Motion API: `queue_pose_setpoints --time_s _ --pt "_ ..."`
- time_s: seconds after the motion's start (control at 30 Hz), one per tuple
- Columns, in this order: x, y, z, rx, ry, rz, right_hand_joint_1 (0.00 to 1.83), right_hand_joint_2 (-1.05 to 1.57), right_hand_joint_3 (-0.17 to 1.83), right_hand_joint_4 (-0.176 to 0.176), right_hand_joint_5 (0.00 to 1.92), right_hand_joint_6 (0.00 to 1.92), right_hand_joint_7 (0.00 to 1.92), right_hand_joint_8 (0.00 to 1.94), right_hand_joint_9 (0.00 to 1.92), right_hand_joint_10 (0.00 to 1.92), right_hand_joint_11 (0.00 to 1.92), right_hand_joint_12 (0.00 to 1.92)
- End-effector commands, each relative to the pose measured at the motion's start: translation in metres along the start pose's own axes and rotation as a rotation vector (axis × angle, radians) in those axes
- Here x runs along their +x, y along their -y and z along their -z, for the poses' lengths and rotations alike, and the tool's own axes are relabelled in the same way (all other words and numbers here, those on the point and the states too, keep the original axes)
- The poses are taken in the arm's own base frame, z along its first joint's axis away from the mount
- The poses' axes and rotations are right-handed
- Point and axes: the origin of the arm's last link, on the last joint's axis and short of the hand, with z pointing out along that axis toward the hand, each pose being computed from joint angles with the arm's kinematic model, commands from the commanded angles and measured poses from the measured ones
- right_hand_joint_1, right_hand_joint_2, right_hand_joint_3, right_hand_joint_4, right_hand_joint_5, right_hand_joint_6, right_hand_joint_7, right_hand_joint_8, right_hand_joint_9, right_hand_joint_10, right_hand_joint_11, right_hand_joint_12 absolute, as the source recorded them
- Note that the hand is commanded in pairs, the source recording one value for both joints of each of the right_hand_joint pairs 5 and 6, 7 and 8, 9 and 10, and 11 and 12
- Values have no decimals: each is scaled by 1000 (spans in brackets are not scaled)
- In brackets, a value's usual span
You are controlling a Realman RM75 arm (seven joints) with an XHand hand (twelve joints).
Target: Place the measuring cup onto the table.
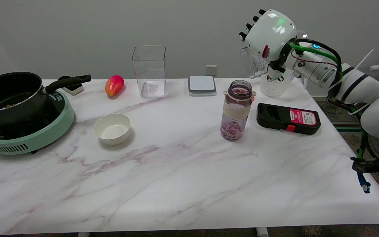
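One clear measuring cup, tilted, gripped aloft by right hand above tabletop far corner, awaiting set-down.

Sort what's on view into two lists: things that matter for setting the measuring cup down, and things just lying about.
Job in hand:
measuring cup
right hand, holding the cup
table

Lying about:
pot on the green cooker
white bowl
mango
clear container
scale
bottle
black case
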Motion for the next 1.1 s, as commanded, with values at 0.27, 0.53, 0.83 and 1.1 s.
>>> queue_pose_setpoints --time_s 0.27,0.53,0.83,1.1 --pt "1 9 -2 27 -6 41 1411 1318 305 0 1920 1920 1852 1852 1610 1610 1367 1367" --pt "3 8 -3 13 -21 79 1400 1340 297 0 1920 1920 1862 1862 1619 1619 1372 1372" --pt "10 1 3 -97 -95 -122 1391 1357 289 0 1920 1920 1866 1866 1624 1624 1376 1376" --pt "11 -33 19 -295 -197 -392 1390 1354 291 0 1920 1920 1863 1863 1623 1623 1375 1375"
